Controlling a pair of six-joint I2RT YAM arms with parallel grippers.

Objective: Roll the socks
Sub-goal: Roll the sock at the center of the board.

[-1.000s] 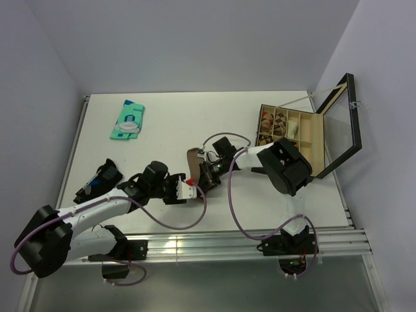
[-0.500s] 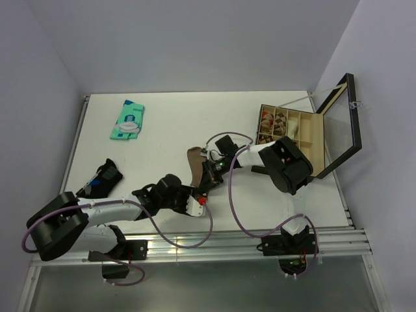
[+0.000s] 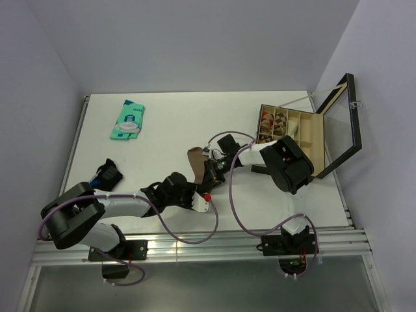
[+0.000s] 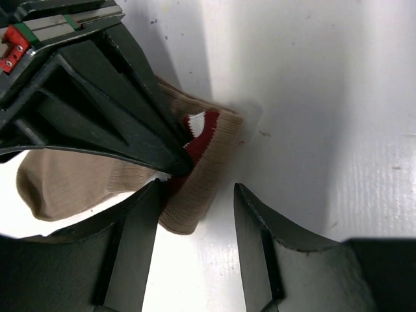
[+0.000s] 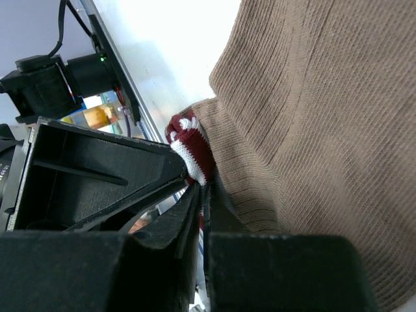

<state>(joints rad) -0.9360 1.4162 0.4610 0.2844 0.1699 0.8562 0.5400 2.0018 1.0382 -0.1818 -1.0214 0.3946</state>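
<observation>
Here — white tabletop [image 3: 175,130], lavender walls [image 3: 208,45], tan sock [image 3: 194,159] mid-table

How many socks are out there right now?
2. The tan-brown sock lies in the middle, its cuff pinched by the right gripper. The black patterned sock lies far left, partly covered by the left arm.

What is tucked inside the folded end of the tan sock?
The maroon, white-striped cuff shows inside the fold of the tan sock, pinched by the right hand. How far in it runs is hidden by fabric.
</observation>
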